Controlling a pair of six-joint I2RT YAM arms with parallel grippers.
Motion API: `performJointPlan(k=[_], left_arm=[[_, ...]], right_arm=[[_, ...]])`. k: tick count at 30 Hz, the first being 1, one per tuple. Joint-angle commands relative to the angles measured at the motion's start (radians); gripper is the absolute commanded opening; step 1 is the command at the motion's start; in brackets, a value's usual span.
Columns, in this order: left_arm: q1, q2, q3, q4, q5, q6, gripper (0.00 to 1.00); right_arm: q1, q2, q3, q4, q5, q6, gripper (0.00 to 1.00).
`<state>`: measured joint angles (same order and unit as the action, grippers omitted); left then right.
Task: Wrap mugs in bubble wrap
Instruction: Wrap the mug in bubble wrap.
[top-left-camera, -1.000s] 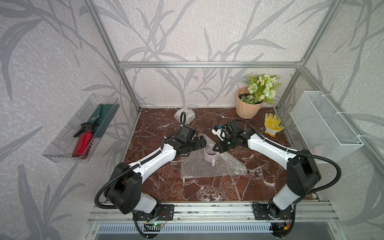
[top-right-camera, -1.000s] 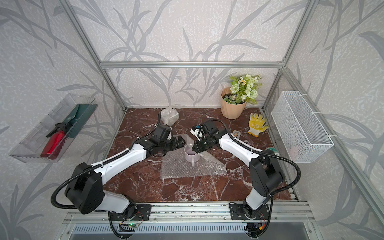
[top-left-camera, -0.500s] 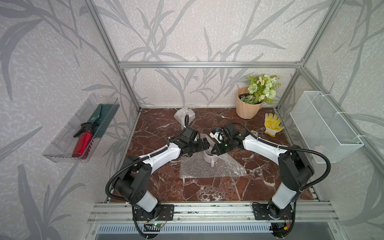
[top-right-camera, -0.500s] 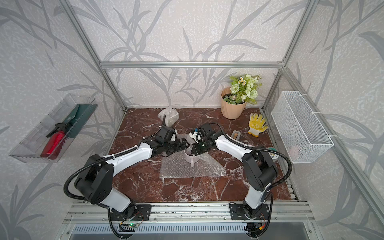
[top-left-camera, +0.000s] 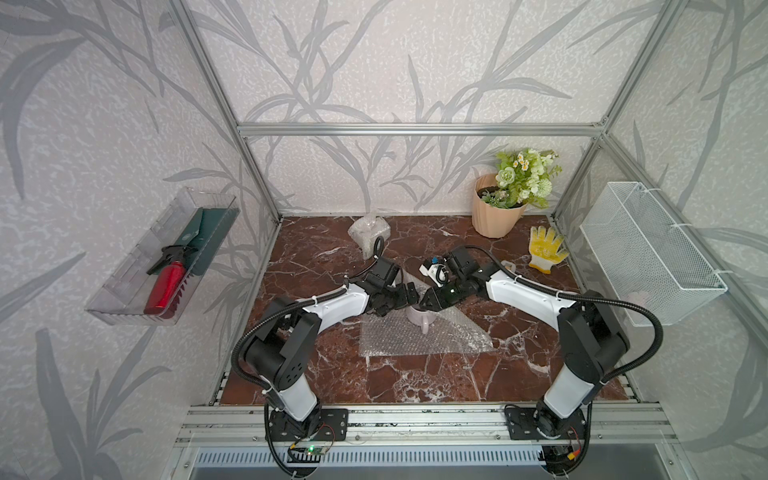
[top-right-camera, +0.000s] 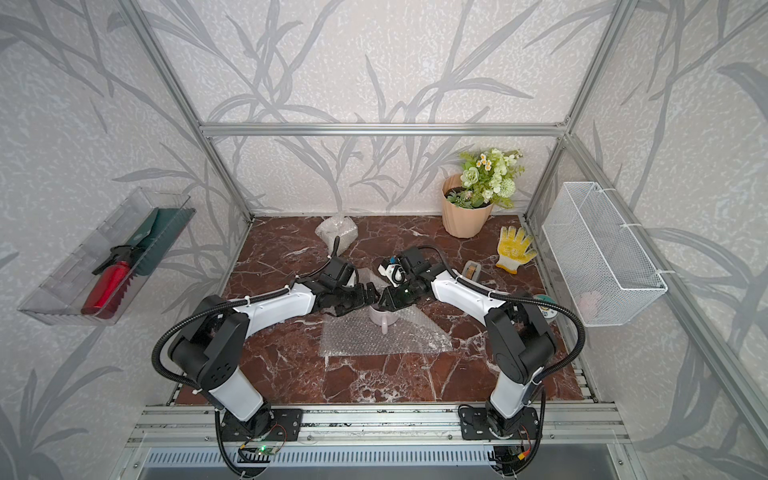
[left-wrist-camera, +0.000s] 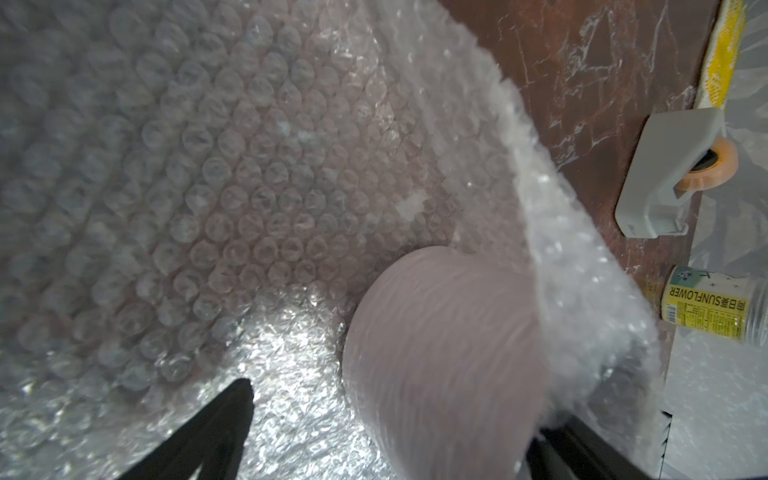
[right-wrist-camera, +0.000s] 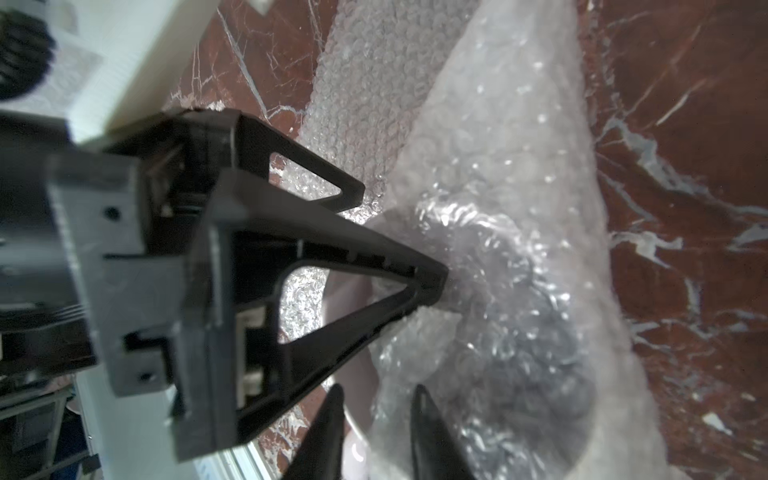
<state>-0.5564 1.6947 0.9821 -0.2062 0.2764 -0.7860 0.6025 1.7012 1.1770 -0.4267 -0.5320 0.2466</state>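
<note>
Folding-over is the step in hand. The pale lilac glazed ceramic mug (top-left-camera: 422, 319) stands upright on the clear, dimpled bubble wrap sheet (top-left-camera: 415, 343), mid-way across the red-brown veined marble bench (top-left-camera: 415, 390), with a crinkled flap draped over its rim. The right tool (right-wrist-camera: 376, 399) is parted around the flap's edge (released, I judge). The left tool (top-left-camera: 407, 294) gapes wide astride the mug. Next, probably, pin the springy flap and roll the smooth round mug into the sheet.

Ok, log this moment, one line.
left gripper: open at lilac mug | right gripper: open at bubble wrap flap | mug: upright on wrap
</note>
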Motion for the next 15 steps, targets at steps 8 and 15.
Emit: performJointPlan(k=[8, 15], left_arm=[[-0.004, 0.028, 0.007, -0.057, -0.042, 0.013, 0.99], [-0.004, 0.052, 0.035, -0.094, -0.056, 0.017, 0.99]], right_arm=[[-0.002, -0.392, -0.196, -0.193, 0.475, 0.120, 0.53], [-0.011, -0.630, -0.511, -0.138, 0.566, 0.291, 0.70]])
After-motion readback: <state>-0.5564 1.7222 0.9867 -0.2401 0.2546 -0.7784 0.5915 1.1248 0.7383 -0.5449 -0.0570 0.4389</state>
